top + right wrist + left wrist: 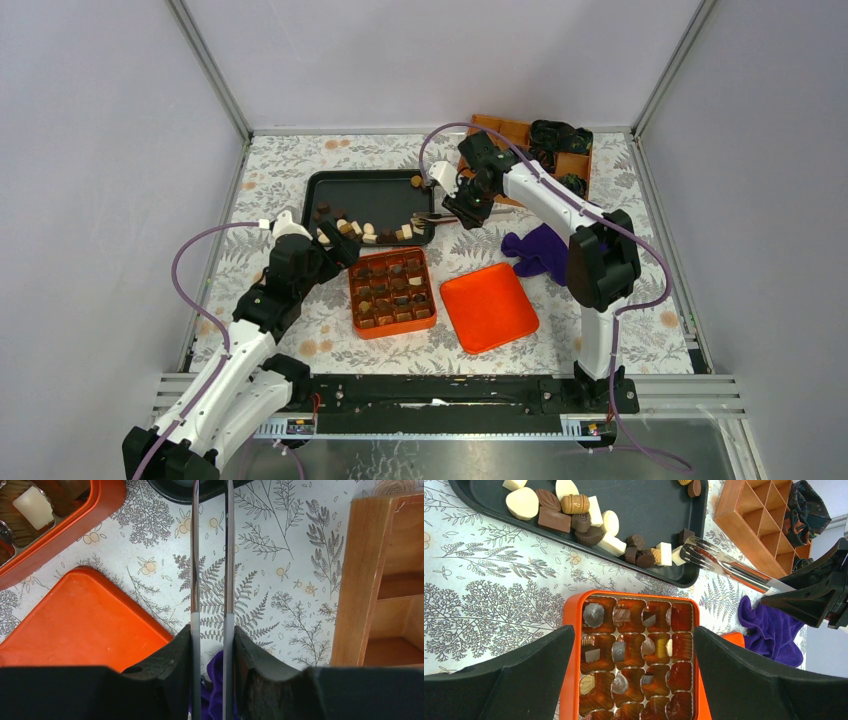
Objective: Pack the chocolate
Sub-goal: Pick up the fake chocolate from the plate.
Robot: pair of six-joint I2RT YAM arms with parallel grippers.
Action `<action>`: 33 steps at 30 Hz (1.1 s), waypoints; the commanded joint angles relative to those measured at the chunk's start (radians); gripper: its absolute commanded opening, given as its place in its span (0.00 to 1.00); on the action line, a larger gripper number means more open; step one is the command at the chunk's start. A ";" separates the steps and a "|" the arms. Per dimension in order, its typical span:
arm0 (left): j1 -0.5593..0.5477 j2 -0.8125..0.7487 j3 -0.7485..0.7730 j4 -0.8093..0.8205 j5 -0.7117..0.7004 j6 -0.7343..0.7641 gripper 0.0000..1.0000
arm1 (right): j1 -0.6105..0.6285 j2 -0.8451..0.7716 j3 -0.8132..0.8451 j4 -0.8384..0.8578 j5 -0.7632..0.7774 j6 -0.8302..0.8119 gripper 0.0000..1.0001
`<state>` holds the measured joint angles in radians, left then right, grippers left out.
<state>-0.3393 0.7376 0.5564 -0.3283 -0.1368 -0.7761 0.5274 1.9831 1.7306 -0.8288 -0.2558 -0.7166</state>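
Left arm (262,305): jaws wide apart, nothing between them. From the left wrist view the two black fingers (519,680) stand either side of the orange box (574,605), above its left end. Neither finger touches the rim.

Right arm (545,195): jaws narrow, clamped on a pair of metal tongs (195,570). In the right wrist view the two blades run side by side out from between the fingers with a slim gap between them. The tong tips lie at the near right rim of the black tray (330,190), just beside a cream piece and a dark piece. Whether the tips pinch anything cannot be told.

Chocolate (574,504): most of the loose pieces, dark, light brown and cream, are strung along the near side of the tray, with a couple more at its far right corner. Other pieces sit in cells of the orange box, which stands on the counter (650,300) just near of the tray.

Orange lid (488,307): flat on the counter, just right of the box.

Purple cloth (537,250): on the counter, far right of the lid, partly under the right arm.

Wooden divided box (500,128): far right corner, black-and-green bundles (558,135) in its cells.
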 commanded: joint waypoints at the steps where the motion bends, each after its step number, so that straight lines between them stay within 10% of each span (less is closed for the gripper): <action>1: 0.005 -0.003 0.013 0.065 0.007 0.015 0.96 | -0.009 -0.016 0.046 -0.004 -0.044 0.022 0.19; 33: 0.006 -0.015 0.011 0.058 0.008 0.009 0.96 | -0.062 -0.110 0.097 0.019 -0.182 0.124 0.03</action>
<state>-0.3393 0.7307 0.5564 -0.3283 -0.1368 -0.7757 0.4763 1.9831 1.7588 -0.8223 -0.3687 -0.6224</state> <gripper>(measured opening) 0.960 0.363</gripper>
